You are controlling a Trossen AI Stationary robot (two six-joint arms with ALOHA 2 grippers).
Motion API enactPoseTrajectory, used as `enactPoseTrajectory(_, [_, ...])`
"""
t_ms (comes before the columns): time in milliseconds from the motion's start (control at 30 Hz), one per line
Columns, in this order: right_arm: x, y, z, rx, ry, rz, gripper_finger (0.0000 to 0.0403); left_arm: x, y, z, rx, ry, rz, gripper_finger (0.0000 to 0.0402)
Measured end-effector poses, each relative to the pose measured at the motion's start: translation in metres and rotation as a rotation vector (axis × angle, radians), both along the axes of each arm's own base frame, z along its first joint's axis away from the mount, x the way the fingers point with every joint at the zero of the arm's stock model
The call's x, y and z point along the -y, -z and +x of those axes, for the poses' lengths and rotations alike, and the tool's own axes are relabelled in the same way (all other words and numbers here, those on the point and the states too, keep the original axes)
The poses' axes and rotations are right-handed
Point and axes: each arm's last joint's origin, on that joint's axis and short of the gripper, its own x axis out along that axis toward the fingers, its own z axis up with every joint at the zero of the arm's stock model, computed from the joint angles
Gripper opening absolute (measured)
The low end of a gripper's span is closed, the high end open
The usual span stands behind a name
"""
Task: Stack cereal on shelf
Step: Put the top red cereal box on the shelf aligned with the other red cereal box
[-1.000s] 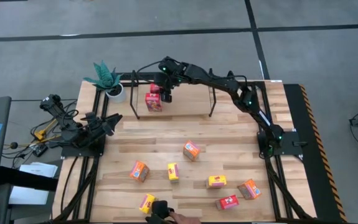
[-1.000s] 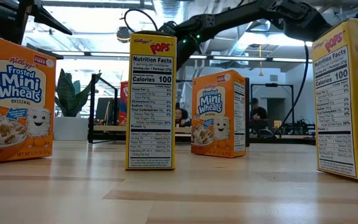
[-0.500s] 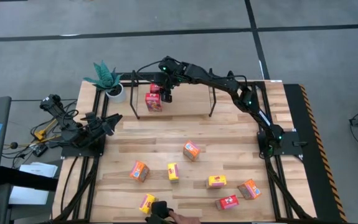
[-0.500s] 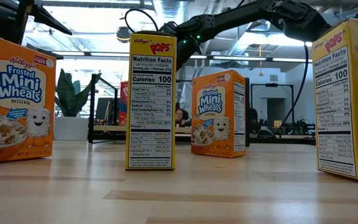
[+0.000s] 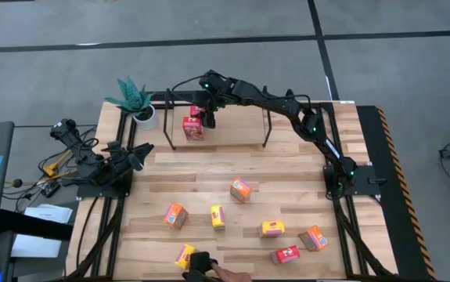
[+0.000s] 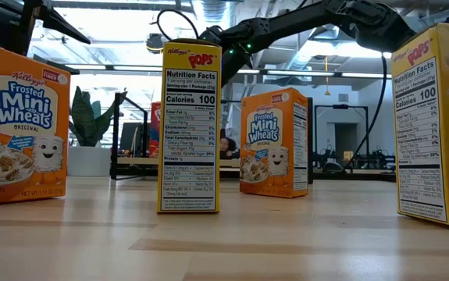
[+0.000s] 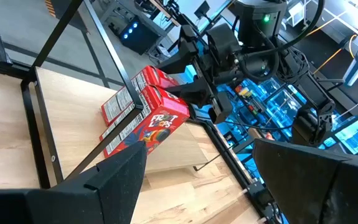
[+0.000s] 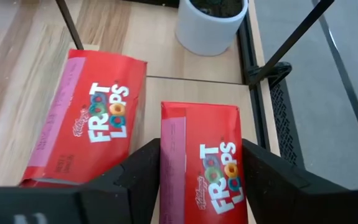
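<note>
My right gripper (image 5: 207,117) reaches over the shelf (image 5: 265,129) at the table's far side and is letting go of a red cereal box (image 8: 207,168). A second red box (image 8: 85,124) stands upright on the shelf's wooden base, right beside it; both also show in the left wrist view, the first red box (image 7: 157,79) and the second red box (image 7: 147,121). My left gripper (image 7: 222,186) waits open at the table's left side. Three orange, three yellow and one red box stand or lie on the near half of the table. My right gripper has the red box between its two loosened fingers (image 8: 142,171), one on each long side (image 8: 166,162). The fingers lie along the box, whose top end faces up. Whether the box rests on the shelf's base or hangs just above it, I cannot tell.
A white potted plant (image 5: 137,100) stands at the shelf's left end, close to the boxes. Loose boxes: orange box (image 5: 241,189), orange box (image 5: 176,215), orange box (image 5: 314,238), yellow box (image 5: 217,216), yellow box (image 5: 272,228), yellow box (image 5: 184,254), red box (image 5: 286,254). A hand (image 5: 228,274) shows at the near edge.
</note>
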Motion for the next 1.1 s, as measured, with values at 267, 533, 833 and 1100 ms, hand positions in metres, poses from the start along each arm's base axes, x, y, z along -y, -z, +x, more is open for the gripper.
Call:
enactPoseTrajectory(267, [0.002,-0.003,-0.001,0.006,0.007,-0.004,0.0231,0.0,0.0,0.0,-0.002,0.0,0.002,0.0286])
enactPoseTrajectory(533, [0.005,-0.018,-0.004,0.055,0.016,-0.021,0.0241,0.0,0.001,0.0,-0.007,0.0,0.007,0.0286])
enactPoseTrajectory(833, [0.003,-0.049,-0.016,0.102,0.016,-0.057,0.0236,0.0,0.001,0.0,-0.007,0.0,0.007,0.0286])
enactPoseTrajectory(1100, [0.015,-0.102,-0.06,0.138,0.092,-0.077,0.0186,0.0,0.001,0.0,-0.011,0.0,0.01,0.0286])
